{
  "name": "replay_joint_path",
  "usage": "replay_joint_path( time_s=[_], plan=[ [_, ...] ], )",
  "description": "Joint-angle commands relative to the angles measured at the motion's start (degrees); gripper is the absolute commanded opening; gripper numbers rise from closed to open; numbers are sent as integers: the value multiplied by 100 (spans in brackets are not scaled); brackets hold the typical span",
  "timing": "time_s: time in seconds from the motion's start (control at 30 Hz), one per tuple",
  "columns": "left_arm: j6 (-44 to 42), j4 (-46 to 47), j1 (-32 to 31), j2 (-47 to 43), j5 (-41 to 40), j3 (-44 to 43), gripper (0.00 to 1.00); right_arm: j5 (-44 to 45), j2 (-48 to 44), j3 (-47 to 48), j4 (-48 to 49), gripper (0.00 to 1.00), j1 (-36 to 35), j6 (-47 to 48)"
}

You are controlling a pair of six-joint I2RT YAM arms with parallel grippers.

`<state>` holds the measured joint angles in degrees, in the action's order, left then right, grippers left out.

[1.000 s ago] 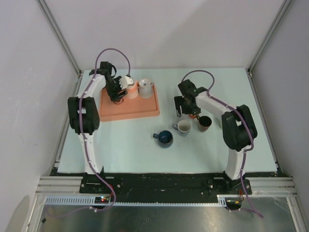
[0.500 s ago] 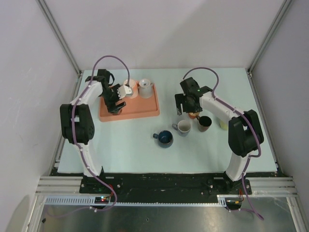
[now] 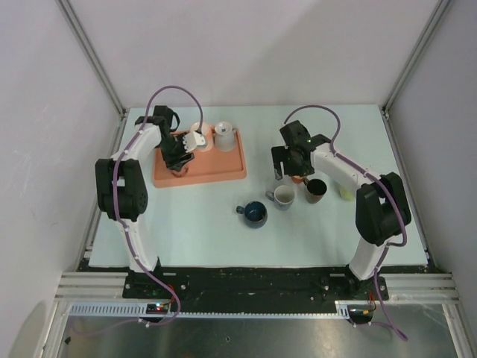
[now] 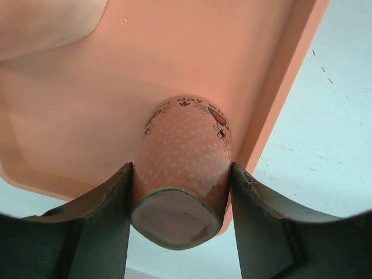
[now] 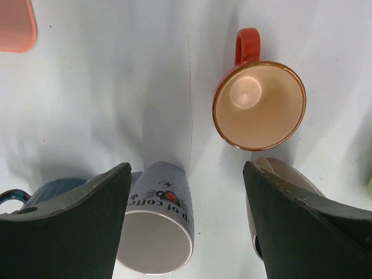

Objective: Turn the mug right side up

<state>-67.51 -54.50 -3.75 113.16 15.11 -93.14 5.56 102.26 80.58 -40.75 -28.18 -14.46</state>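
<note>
A pink dotted mug (image 4: 183,157) with a heart print stands upside down near the front rim of the orange tray (image 4: 87,116), base towards the left wrist camera. My left gripper (image 4: 181,174) is shut on it, one finger pressed on each side. From above, the left gripper (image 3: 178,156) is over the tray's (image 3: 216,168) left part and mostly hides the mug. My right gripper (image 5: 186,174) is open and empty above the table, also in the top view (image 3: 289,165).
A white mug (image 3: 224,136) stands upside down at the tray's back. Below the right gripper, upright: orange mug (image 5: 258,104), white printed mug (image 5: 157,232), brown mug (image 3: 315,190), blue mug (image 3: 255,213). A small yellow-green object (image 3: 343,192) lies to the right.
My left gripper has moved slightly towards the tray's front-left, with its arm swung outward. My right arm has risen a little over the mugs.
</note>
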Motion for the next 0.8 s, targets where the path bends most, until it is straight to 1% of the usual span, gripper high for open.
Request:
replay_joint_path(
  time_s=[0.0, 0.07, 0.13, 0.3, 0.4, 0.5, 0.57, 0.6, 0.67, 0.77],
  plan=[
    [196, 36, -28, 29, -114, -283, 4, -10, -492, 10, -1, 83, -33, 38],
    [599, 40, -25, 50, -85, -525, 1, -86, -618, 11, 72, 83, -48, 30],
    [1297, 44, -22, 77, 3, -926, 0, -335, -738, 11, 218, 83, -89, 11],
    [3145, 72, -37, -72, 331, -1908, 0, -1642, -1011, 11, 966, 83, -218, -282],
    [3988, 83, -46, -351, 795, -2194, 0, -2440, -1202, 11, 1630, 87, -297, -671],
    [4576, 80, -91, -750, 1372, -2296, 0, -3431, -1329, 11, 2696, 97, -252, -1318],
    [4856, 80, -199, -1006, 1560, -2382, 0, -4116, -1322, 11, 3590, 99, -197, -1891],
    [4951, 80, -263, -1134, 1633, -2422, 0, -4380, -1287, 11, 4210, 99, -179, -2261],
    [5156, 80, -354, -1397, 2045, -2506, 0, -4716, -1175, 11, 5208, 99, -155, -2893],
    [5711, 78, -405, -1542, 2615, -2799, 0, -4891, -867, 67, 6320, 99, -86, -3743]
  ],
)
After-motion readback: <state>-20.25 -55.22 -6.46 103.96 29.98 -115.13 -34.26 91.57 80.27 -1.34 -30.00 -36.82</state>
